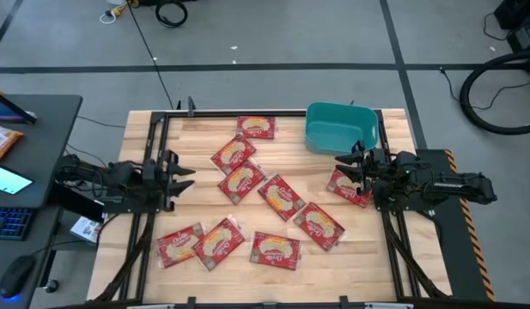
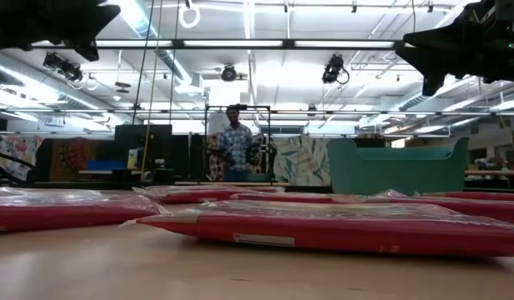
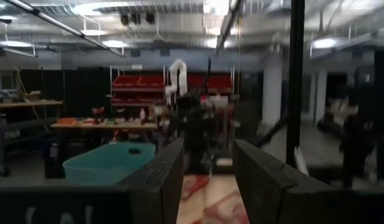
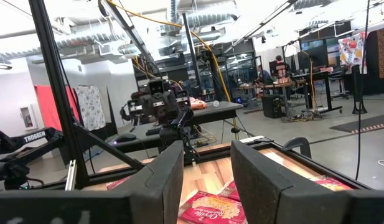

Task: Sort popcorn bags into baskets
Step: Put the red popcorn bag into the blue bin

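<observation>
behind the table, the low view shows a person [image 2: 235, 140].

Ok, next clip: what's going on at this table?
A two-armed robot is set up to sort flat red popcorn bags into a teal-green plastic bin at the table's far right. Nothing is sorted yet: about ten bags lie scattered on the wooden table and the bin looks empty. The left end effector is moving, open, at the left edge, holding nothing. The right end effector is open too, high above the bag nearest the bin.
</observation>
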Robot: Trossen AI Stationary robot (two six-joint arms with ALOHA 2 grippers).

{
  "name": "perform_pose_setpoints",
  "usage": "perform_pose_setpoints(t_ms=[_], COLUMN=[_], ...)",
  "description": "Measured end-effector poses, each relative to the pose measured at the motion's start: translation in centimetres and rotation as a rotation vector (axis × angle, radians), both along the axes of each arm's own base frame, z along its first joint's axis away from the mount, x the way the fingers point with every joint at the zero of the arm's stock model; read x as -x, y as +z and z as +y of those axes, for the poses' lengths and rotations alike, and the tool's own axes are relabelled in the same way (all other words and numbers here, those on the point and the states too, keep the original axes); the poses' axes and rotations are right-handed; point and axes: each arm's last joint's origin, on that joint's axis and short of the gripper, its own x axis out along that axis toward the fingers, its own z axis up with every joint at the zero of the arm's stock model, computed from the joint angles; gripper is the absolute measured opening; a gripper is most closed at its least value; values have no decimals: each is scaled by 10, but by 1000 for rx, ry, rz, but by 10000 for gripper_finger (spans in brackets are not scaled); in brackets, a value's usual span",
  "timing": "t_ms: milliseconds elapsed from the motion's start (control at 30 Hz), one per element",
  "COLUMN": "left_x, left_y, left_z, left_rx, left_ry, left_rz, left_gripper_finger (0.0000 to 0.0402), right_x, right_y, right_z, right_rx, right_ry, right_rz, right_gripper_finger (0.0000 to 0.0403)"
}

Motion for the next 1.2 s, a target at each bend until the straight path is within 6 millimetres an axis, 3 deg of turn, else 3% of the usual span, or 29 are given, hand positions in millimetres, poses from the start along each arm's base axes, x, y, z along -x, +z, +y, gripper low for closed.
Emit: perform_pose_setpoints(t_ms=[533, 667, 967, 1200], left_x=[2, 1, -19, -37], left_y=[5, 7, 2, 4], left_z=[1, 2, -2, -7], left_rx=[72, 81, 169, 134], left_ry=[-21, 43, 71, 81], left_rz=[-55, -74, 51, 155], left_gripper_finger=[142, 142, 142, 142], right_x=[0, 0, 3, 4], right_y=[0, 0, 11, 12], right_z=[0, 0, 1, 1], right_rx=[0, 0, 19, 21], right_ry=[0, 0, 0, 0], right_rz=[0, -1, -111, -126], right_gripper_finger=[140, 140, 140, 140])
